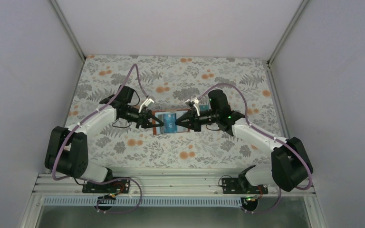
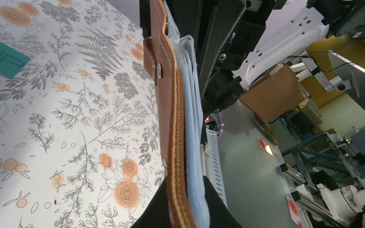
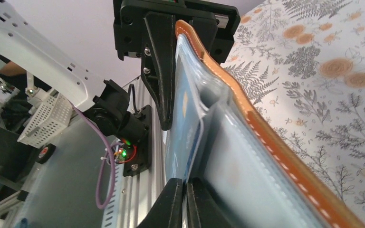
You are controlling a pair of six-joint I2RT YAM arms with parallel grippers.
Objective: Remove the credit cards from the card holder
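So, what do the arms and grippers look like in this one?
The left arm and right arm have white links and chunky black joints, with a purple cable running along each. The left gripper and right gripper are black with tapered fingers. A green light shows on the right wrist.

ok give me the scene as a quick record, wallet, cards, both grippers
left gripper: shut on the left edge of the wallet
right gripper: shut on the blue card's right edge
wallet: brown leather, spread open between them
blue card: in a wallet pocket
teal card: out, flat on the table
other cards: not visible
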